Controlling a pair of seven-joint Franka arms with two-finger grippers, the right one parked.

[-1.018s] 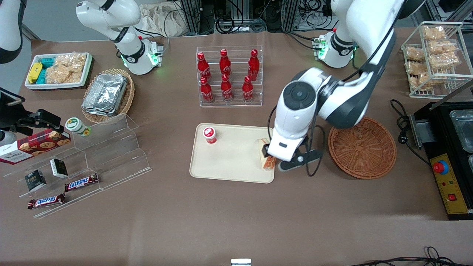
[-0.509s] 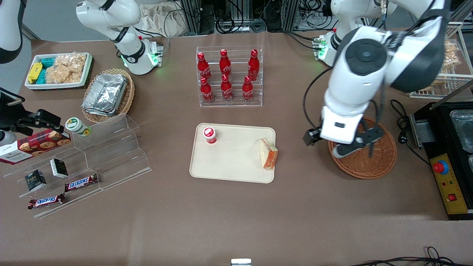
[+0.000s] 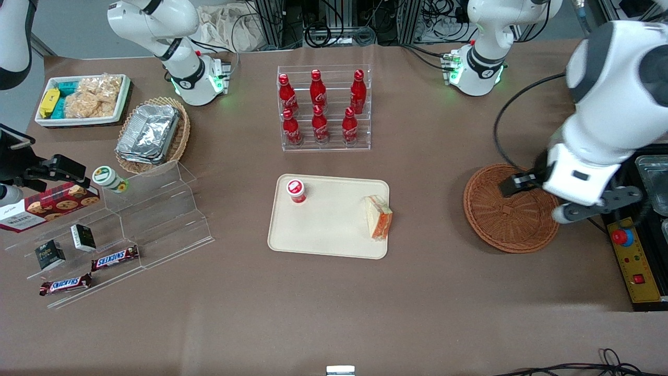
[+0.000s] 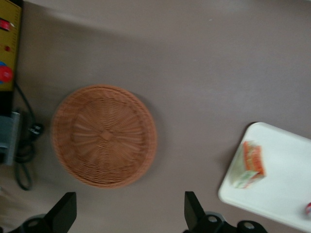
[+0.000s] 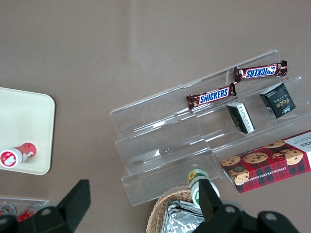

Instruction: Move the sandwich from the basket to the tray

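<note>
Sandwich [image 3: 379,218]: 1, on tray [image 3: 323,237] | basket [image 3: 509,219]: 1 | gripper [image 4: 127,213]: spread wide, holding nothing, above basket

We count six red bottles [image 3: 319,107], two Snickers bars [image 3: 115,258], two small dark boxes [image 3: 83,237], one sandwich [image 3: 378,216], one tray [image 3: 329,235], two wicker baskets (one reddish-brown [image 3: 510,230]). One gripper [image 4: 129,218], jaws apart.

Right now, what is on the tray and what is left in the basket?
The tray carries the sandwich near one end and a small red-capped bottle. The basket shows only bare weave. The open gripper hangs above the basket.
</note>
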